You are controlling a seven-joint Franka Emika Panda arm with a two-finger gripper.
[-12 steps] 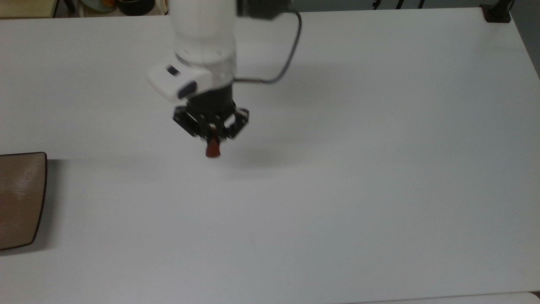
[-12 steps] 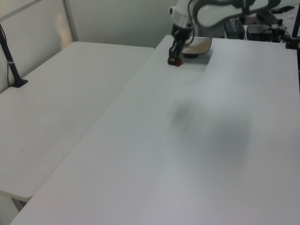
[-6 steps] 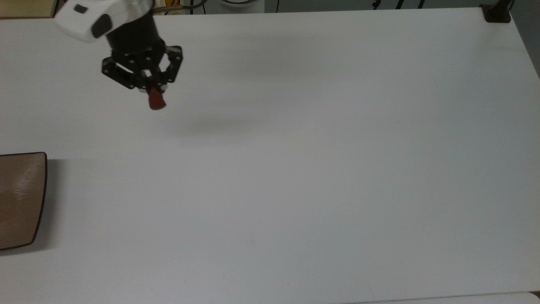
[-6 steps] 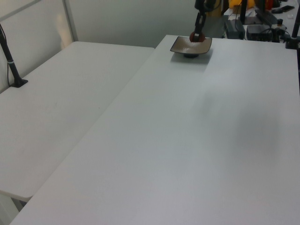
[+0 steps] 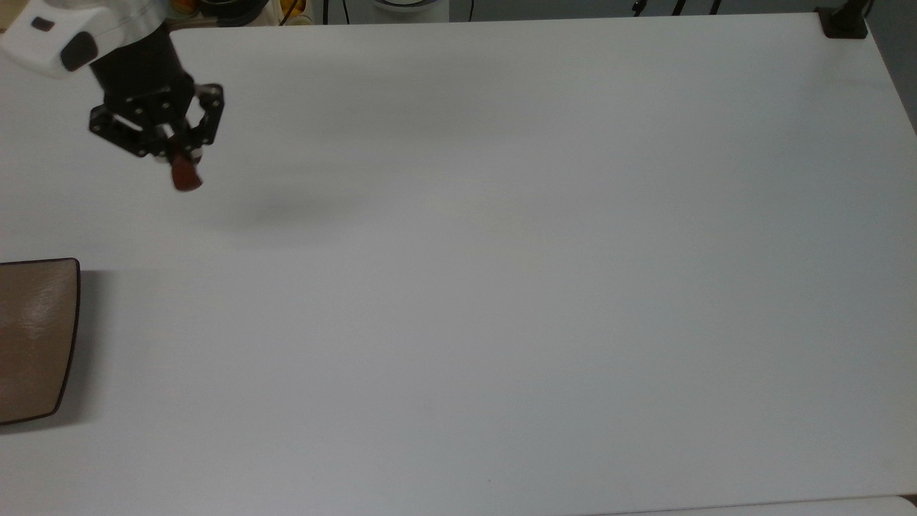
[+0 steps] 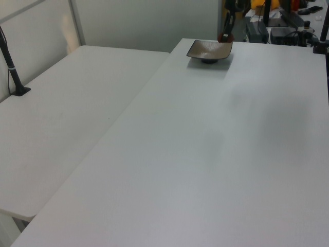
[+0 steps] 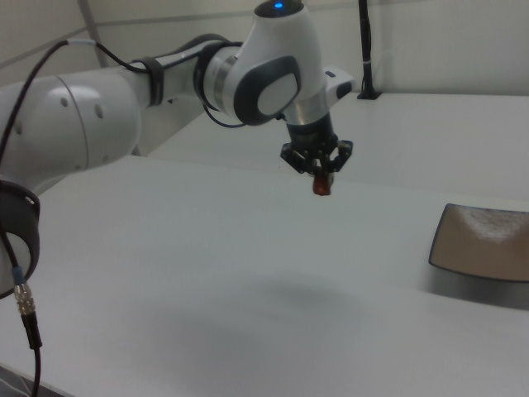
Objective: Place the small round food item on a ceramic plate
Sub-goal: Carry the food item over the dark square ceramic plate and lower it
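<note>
The small reddish-brown food item (image 5: 186, 175) hangs high above the white table (image 5: 501, 287), with my gripper (image 5: 179, 159) shut on it at the top view's upper left. In the right view the gripper (image 7: 321, 175) holds the food item (image 7: 321, 186) well above the table and to the left of the tan-brown ceramic plate (image 7: 483, 243). The plate (image 5: 32, 337) lies at the top view's left edge, below the gripper in the picture. In the left view the plate (image 6: 209, 50) sits at the table's far end, and the food item (image 6: 223, 37) shows just beyond it.
A black post base (image 5: 845, 21) stands at the top view's upper right corner. A second white table (image 6: 56, 118) adjoins on the left view's left, with a black stand (image 6: 13, 72) on it. Cluttered equipment (image 6: 280, 20) sits past the table's far end.
My gripper, still holding the food item, has swung from the table's middle toward the top view's upper left and risen. The plate has not moved.
</note>
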